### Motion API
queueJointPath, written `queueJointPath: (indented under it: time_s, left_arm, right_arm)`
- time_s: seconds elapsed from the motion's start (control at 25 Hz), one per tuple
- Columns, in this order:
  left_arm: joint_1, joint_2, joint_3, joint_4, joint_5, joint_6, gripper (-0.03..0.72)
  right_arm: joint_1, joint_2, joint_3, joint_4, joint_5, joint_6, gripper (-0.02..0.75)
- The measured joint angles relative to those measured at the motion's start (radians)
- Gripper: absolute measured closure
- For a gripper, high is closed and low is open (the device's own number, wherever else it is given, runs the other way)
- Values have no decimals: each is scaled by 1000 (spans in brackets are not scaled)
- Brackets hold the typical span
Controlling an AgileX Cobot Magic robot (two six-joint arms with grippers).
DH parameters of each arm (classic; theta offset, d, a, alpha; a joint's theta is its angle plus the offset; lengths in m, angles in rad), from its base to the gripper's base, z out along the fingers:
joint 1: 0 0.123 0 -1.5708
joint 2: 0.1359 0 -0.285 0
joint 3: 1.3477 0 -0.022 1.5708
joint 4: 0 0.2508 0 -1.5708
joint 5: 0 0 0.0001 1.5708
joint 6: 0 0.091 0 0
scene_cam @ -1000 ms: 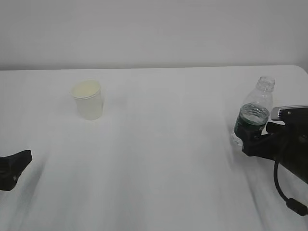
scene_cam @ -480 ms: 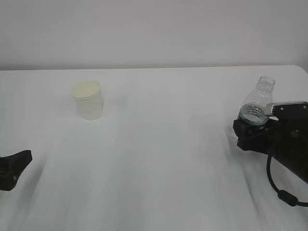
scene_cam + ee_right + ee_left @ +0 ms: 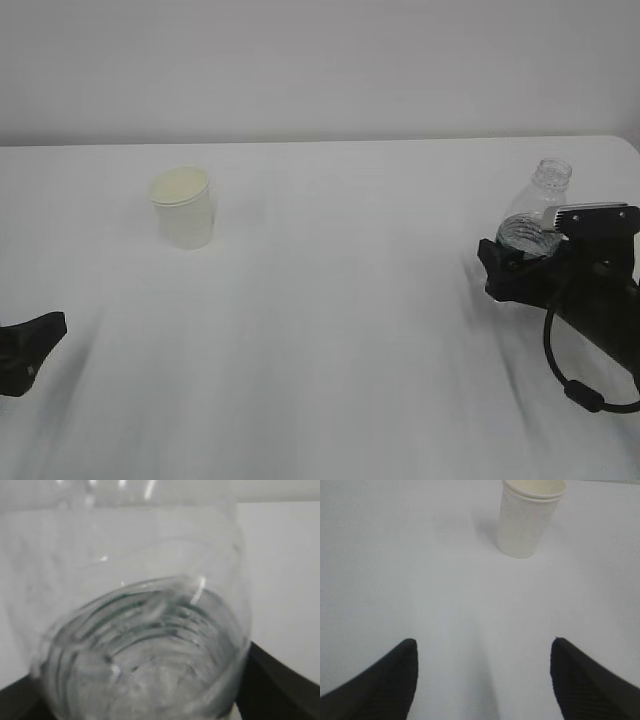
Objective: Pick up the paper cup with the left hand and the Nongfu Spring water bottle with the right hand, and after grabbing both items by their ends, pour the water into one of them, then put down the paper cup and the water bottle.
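our right hand (image 3: pixel 515 262), jaws spread, has closed in around nongfu spring water bottle (image 3: pixel 540 205), grasp next; left hand (image 3: pixel 482 672) spread, idle, paper cup (image 3: pixel 183 207) far.

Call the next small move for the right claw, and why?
Probably close the right claw on the water bottle: in the right wrist view the bottle fills the space between wide-open jaws. The left claw is open, well short of the paper cup.

A white table (image 3: pixel 340 320) bears an upright paper cup (image 3: pixel 182 207) and, far right, a clear bottle (image 3: pixel 535 220).
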State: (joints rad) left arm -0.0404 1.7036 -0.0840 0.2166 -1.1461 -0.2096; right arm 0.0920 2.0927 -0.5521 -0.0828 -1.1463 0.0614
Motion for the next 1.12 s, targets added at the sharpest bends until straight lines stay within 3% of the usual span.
queueJointPath:
  time_s: [0.44,0.76,1.12]
  left_arm:
    - [0,0,0,0,0,0,97]
    - [0,0,0,0,0,0,97]
    - [0,0,0,0,0,0,98]
  right_arm:
    - [0,2,-27,0,0,0,147]
    - [0,2,-27,-4,0,0,246]
    - [0,2,-17,-65,-6,-1,258]
